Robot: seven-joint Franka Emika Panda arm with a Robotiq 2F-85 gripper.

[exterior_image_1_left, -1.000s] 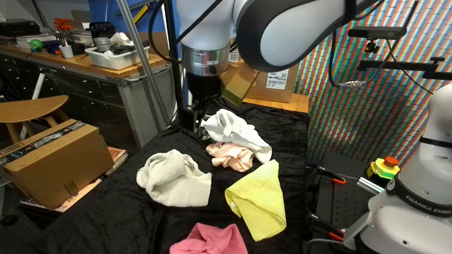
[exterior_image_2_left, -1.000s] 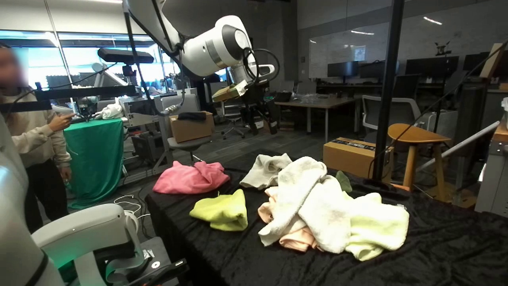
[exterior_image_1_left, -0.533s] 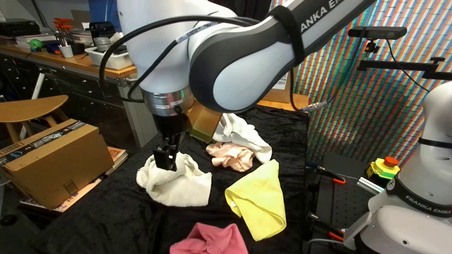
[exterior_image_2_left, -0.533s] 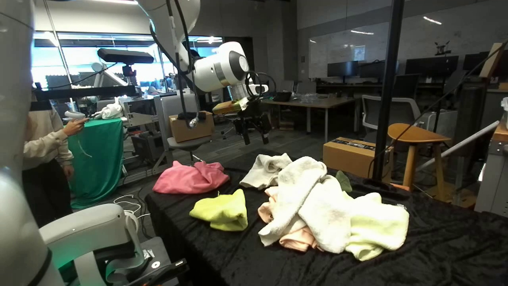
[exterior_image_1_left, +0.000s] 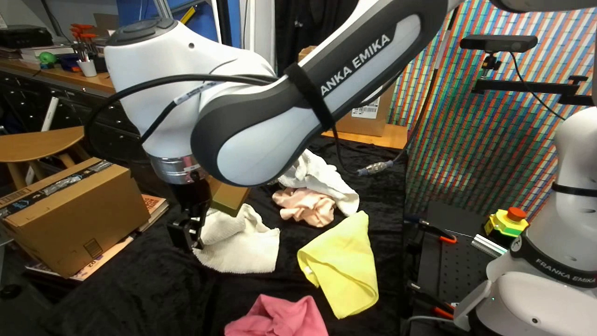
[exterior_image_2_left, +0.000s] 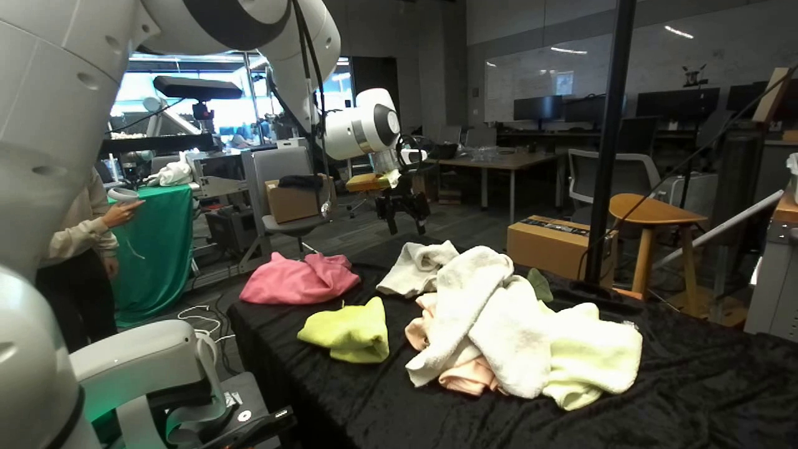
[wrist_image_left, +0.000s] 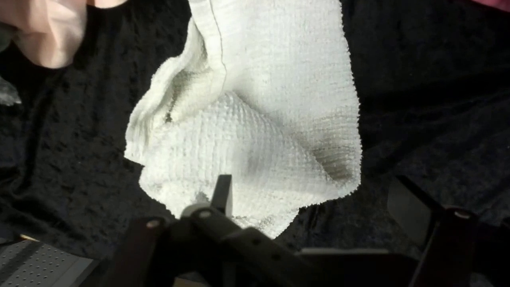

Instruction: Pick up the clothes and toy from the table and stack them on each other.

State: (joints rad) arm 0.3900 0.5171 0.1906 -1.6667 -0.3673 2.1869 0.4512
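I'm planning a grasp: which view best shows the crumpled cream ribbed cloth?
Wrist view: the cream cloth is largest, folds clear, top cropped. Both exterior views show it smaller, partly hidden behind the black claw or a bunched white cloth.

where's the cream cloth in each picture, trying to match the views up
In an exterior view: the cream cloth, left of centre, partly hidden by the hand.
In an exterior view: the cream cloth, near the centre.
Wrist view: the cream cloth, middle, reaching the top edge.
Shared landmark: the peach cloth, in all three.
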